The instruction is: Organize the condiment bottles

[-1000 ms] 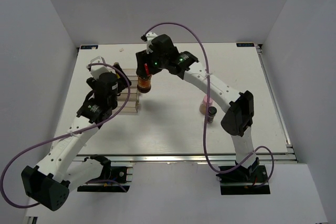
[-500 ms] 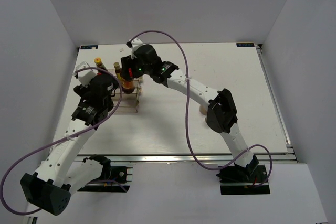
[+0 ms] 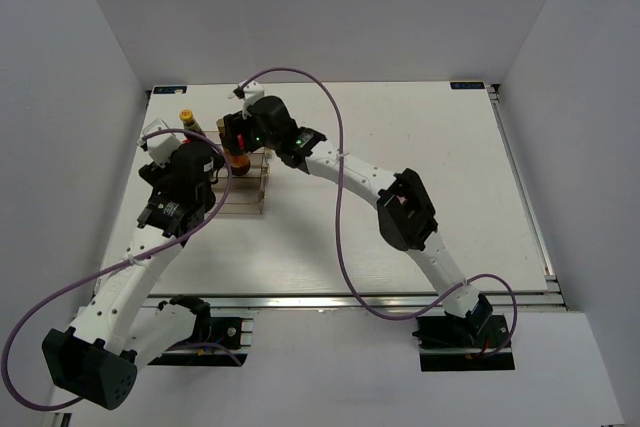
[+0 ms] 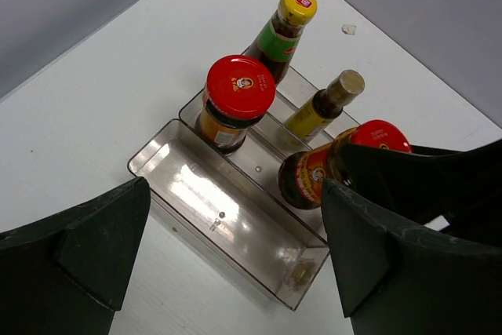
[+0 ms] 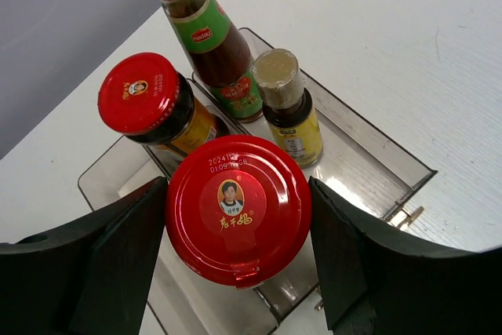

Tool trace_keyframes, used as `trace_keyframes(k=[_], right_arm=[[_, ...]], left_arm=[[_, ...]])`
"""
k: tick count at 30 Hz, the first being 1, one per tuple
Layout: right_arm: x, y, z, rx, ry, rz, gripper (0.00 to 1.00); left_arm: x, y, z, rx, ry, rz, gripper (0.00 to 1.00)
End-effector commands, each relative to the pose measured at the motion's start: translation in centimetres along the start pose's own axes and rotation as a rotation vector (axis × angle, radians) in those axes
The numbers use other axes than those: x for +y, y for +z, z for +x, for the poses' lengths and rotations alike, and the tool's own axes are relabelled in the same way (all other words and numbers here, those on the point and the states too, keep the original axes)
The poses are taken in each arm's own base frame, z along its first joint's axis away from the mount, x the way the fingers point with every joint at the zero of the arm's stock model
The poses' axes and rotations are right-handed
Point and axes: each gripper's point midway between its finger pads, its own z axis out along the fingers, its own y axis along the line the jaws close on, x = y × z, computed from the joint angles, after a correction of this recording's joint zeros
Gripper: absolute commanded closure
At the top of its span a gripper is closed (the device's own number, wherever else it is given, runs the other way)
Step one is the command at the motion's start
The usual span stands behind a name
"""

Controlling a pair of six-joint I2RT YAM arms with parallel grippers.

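The right fingers (image 5: 110,272) pinch a red-lidded jar (image 5: 238,208) from both sides, and they hold it over the middle step of the clear rack (image 4: 212,202), at the end nearer to the right arm. From the left wrist view the jar seems a little leaned. I cannot tell if its bottom touches the step or hangs just above it.

The second red jar (image 5: 141,96) stands on the same step, just beside. On the back step stand the yellow-capped bottle (image 5: 208,33) and the slim yellowish bottle (image 5: 286,103). The front step is bare. The left fingers (image 4: 86,249) are spread wide and hold nothing; they hover near the front of the rack, above the desk (image 3: 450,127).

The danger I see is in the letting go. If the fingers part while the jar is leaned or not fully down, I think it may rock on the narrow step and fall to the front step. The space is also tight. A finger opening outward could push the second red jar, and the slim bottle behind looks easy to knock over, because it is tall and thin. The rack itself seems light, so a sideways press might slide it on the desk.
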Motion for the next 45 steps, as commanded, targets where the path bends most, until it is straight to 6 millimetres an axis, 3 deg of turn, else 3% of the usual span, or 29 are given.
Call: trace_keyframes(k=[1, 5, 15, 25, 31, 35, 45], right_arm=[[3.2, -0.8, -8.9, -0.286, -0.021, -0.087, 1.00], [3.6, -0.2, -8.9, -0.303, -0.024, -0.089, 1.00], [2.7, 2.5, -5.1, -0.275, -0.038, -0.015, 0.98], [2.8, 2.8, -4.0, -0.251, -0.020, -0.027, 0.54], [3.8, 1.1, -5.3, -0.252, -0.029, -0.068, 0.20], [4.5, -0.1, -5.9, -0.249, -0.029, -0.093, 0.11], [5.8, -3.6, -9.2, -0.294, -0.044, -0.134, 0.11]], left_arm=[[0.1, 0.1, 0.0, -0.002, -0.004, 0.006, 0.02], [0.1, 0.1, 0.1, 0.001, -0.003, 0.008, 0.02], [0.1, 0.4, 0.4, 0.006, 0.003, 0.007, 0.02], [-0.1, 0.7, 0.8, 0.022, 0.013, 0.013, 0.02], [0.1, 0.5, 0.5, 0.017, 0.016, 0.012, 0.02], [-0.3, 0.2, 0.3, 0.020, -0.002, 0.038, 0.02], [-1.6, -0.5, -0.6, 0.027, -0.013, 0.106, 0.02]])
